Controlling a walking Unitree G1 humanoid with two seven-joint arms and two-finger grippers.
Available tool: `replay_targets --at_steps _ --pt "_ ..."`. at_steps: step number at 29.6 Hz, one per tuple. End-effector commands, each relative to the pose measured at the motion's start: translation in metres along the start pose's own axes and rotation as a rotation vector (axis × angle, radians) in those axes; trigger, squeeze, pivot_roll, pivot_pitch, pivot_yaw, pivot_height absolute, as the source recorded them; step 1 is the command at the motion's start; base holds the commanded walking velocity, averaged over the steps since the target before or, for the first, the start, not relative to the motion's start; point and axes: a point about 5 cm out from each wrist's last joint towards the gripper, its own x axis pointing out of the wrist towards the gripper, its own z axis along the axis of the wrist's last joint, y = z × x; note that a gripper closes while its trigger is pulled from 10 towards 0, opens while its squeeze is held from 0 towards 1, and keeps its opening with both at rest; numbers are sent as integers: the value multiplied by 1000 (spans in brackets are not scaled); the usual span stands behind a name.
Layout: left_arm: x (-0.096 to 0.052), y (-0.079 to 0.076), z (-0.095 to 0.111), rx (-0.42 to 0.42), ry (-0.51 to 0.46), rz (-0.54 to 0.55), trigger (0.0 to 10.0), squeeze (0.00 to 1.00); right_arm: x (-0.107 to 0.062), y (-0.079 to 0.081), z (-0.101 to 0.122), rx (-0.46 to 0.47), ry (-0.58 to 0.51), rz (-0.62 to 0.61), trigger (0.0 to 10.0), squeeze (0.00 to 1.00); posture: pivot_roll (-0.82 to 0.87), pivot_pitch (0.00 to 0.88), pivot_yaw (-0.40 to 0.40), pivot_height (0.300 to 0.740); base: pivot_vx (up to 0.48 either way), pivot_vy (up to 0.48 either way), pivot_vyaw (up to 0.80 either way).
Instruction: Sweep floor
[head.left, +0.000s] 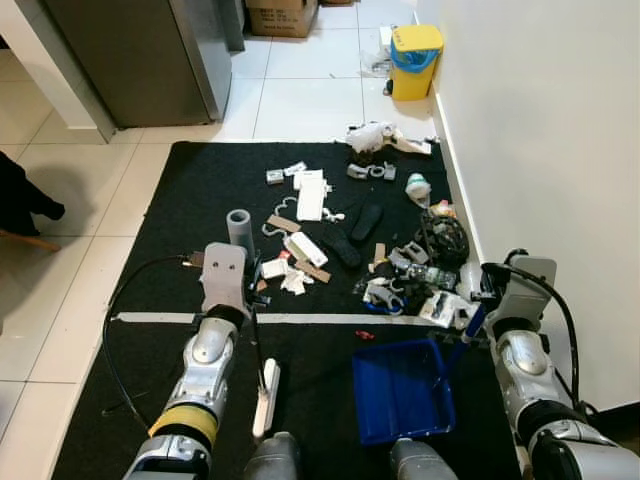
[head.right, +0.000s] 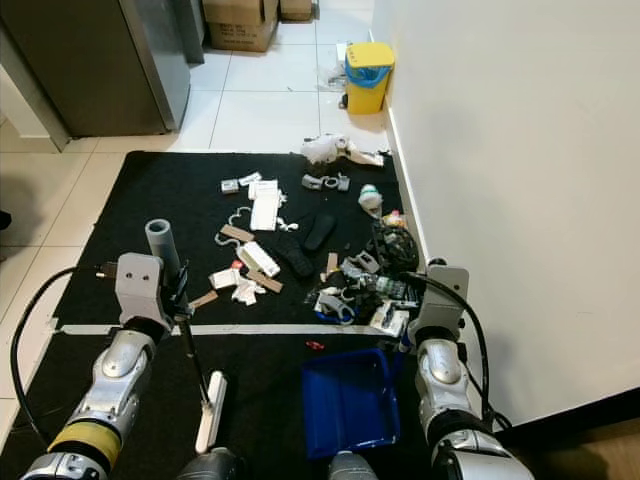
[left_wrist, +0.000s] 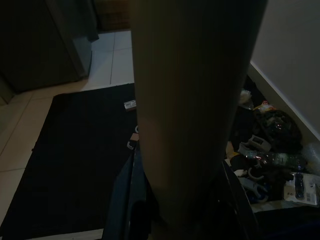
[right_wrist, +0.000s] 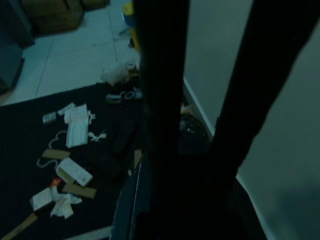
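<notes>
Beyond the blue dustpan, litter covers the black mat.

Broom beside blue dustpan — litter ahead

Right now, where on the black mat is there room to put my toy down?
The black mat is bare along its left side, left of the grey tube. It is crowded from the white box across to the wall, above the blue dustpan.
</notes>
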Motion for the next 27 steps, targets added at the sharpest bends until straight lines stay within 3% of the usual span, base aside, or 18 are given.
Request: replay_targets --at_steps 1,11,27 --pt "-8 5 -9 18 29 12 10000 0 -5 -1 -5 21 2 -19 10000 0 21 93 14 740 0 0 0" --pt "-8 2 -9 -2 26 1 10000 0 -7 -2 -8 34 15 -30 10000 0 24 93 13 740 0 0 0" --pt "-10 -2 -19 -37 78 10 10000 0 -11 -11 -20 131 107 -83 10000 0 26 94 6 740 0 0 0"
